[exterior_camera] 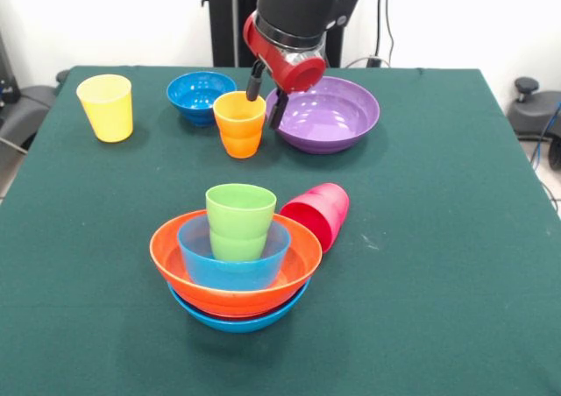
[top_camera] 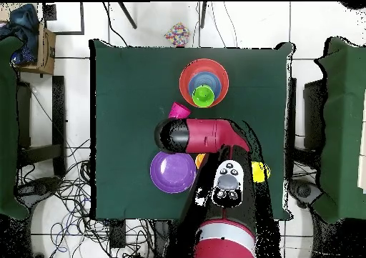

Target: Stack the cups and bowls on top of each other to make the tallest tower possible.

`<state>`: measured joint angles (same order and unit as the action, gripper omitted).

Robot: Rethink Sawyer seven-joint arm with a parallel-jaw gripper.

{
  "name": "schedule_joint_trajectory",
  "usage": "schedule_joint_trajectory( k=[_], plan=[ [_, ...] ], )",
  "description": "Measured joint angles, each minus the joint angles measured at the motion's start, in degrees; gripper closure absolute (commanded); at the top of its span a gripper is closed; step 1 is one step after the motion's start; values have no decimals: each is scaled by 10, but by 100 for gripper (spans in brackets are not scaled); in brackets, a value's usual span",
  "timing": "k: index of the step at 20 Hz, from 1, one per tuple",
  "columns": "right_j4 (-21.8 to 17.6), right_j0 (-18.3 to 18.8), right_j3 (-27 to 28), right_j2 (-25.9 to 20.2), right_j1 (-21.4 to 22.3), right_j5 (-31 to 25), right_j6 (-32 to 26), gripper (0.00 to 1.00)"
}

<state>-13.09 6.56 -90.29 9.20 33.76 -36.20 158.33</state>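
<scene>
You see gripper [exterior_camera: 266, 98] jaws spread wide, straddling far rim of orange cup [exterior_camera: 239, 123], beside purple bowl [exterior_camera: 328, 113]; nothing clamped.

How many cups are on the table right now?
4: yellow cup at the far corner, orange cup under the gripper, green cup nested in the tower, pink cup tipped over beside it.

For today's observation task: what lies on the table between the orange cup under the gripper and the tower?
Nothing: in the front view, only bare green table separates the orange cup from the tower.
</scene>
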Motion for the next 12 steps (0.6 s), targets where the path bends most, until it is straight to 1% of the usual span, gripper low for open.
schedule_joint_trajectory(
  k=[12],
  plan=[
    [-33,14,-1,-7,-2,0,0,0]
  ],
)
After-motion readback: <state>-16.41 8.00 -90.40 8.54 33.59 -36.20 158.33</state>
